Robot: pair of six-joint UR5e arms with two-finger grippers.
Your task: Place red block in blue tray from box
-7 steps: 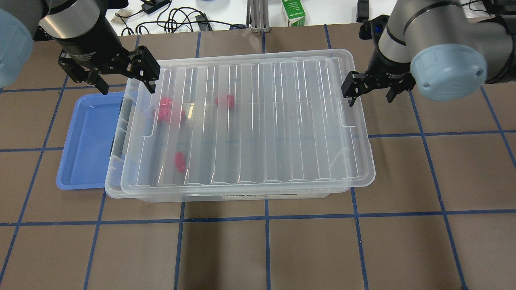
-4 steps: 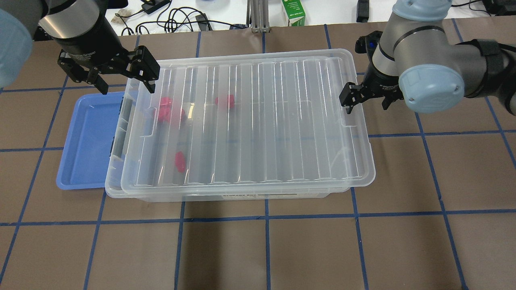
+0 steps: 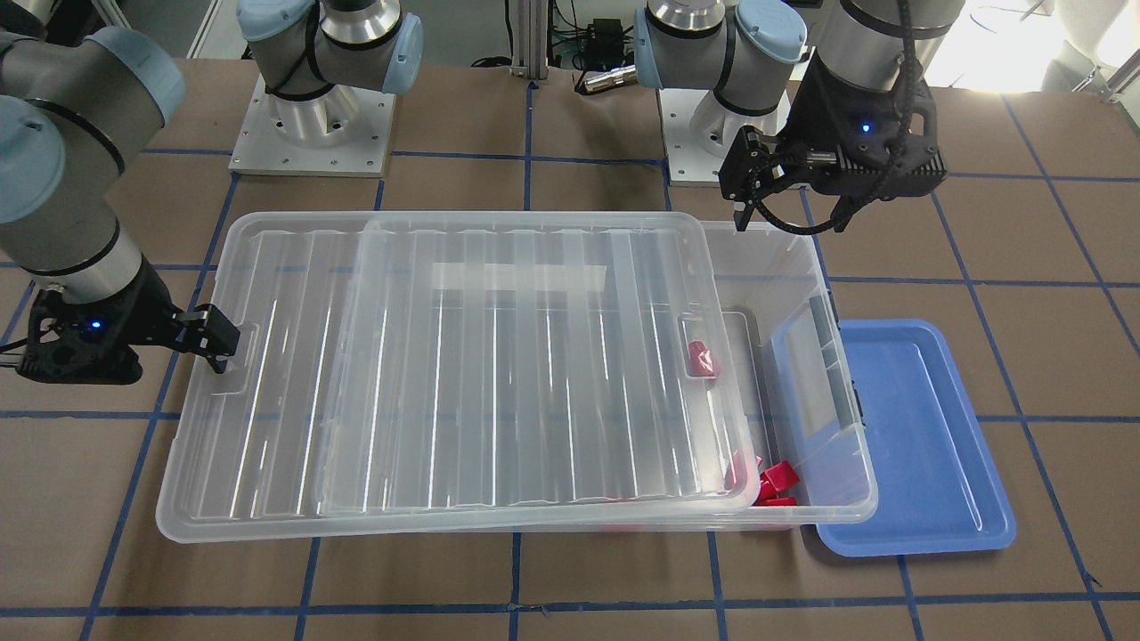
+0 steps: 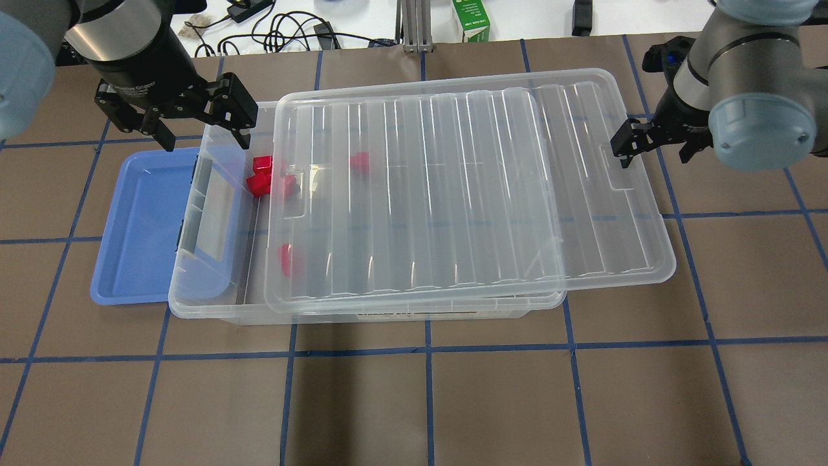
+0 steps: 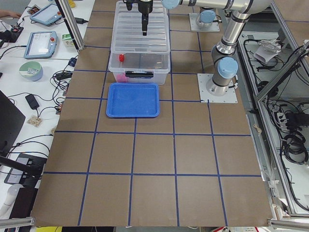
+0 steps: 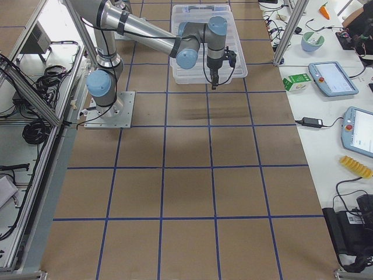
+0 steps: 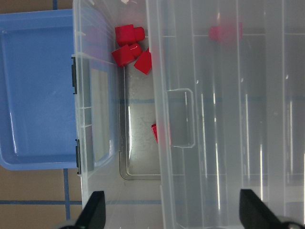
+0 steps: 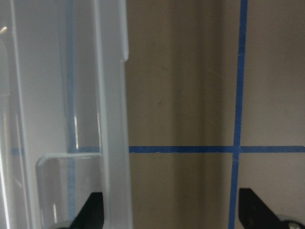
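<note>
The clear box [image 4: 213,304] stands mid-table with its ribbed lid [image 4: 466,194] shifted right, so its left end is uncovered. A cluster of small red blocks [image 4: 260,176] lies in that uncovered end and also shows in the left wrist view [image 7: 128,45]. Two more red blocks [image 4: 359,162] [image 4: 284,259] lie under the lid. The blue tray [image 4: 139,220] is empty, against the box's left end. My left gripper [image 4: 204,139] is open and empty above the box's far left corner. My right gripper [image 4: 653,155] is open and straddles the lid's right edge [image 8: 112,119], one finger in the handle recess.
The lid overhangs the box's right side [image 3: 205,427]. Brown paper with blue tape lines covers the table [image 4: 427,401]. Cables and a green carton [image 4: 471,19] lie beyond the far edge. The arm bases [image 3: 312,133] stand on the near side of the box.
The lid has slid to the right along with my right gripper, uncovering the box's left end and the red block cluster. My left gripper has not moved.
</note>
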